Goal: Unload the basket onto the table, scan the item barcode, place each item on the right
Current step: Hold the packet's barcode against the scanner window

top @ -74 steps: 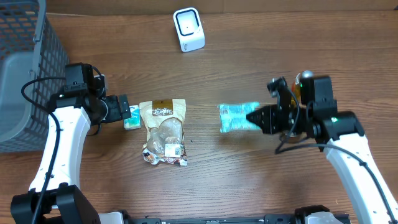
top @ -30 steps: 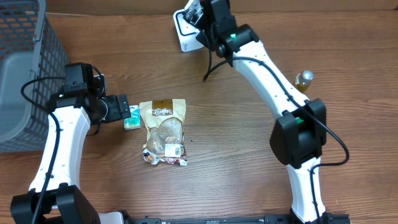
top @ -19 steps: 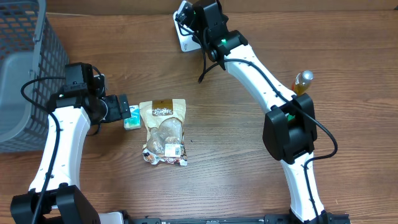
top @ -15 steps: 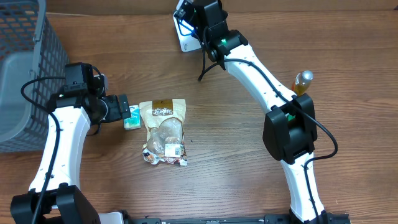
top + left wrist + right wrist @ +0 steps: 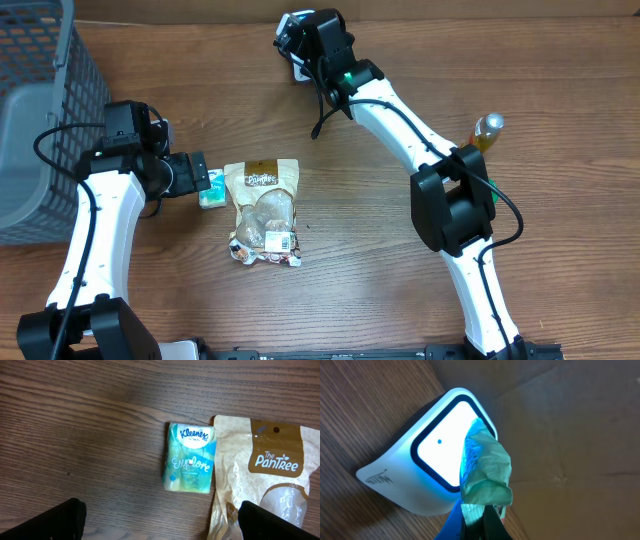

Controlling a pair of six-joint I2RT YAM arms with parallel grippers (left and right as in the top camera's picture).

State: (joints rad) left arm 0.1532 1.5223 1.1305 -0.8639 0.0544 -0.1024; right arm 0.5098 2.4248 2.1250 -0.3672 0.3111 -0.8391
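Overhead, the right fingers (image 5: 298, 30) hover at the scanner (image 5: 298, 70); left wrist, the left fingers (image 5: 55, 522) stand spread, a tissue pack (image 5: 189, 457) on the worktop (image 5: 90, 420) ahead of them; right wrist, the right fingers pinch the teal packet (image 5: 485, 472) just before the scanner's lit window

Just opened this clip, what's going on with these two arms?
The right claw is shut on a crumpled teal packet, holding it in front of the lit window of the white barcode scanner at the far edge of the table. The left claw hangs open, holding nothing, above a Kleenex tissue pack that lies beside a brown Pantree pouch.
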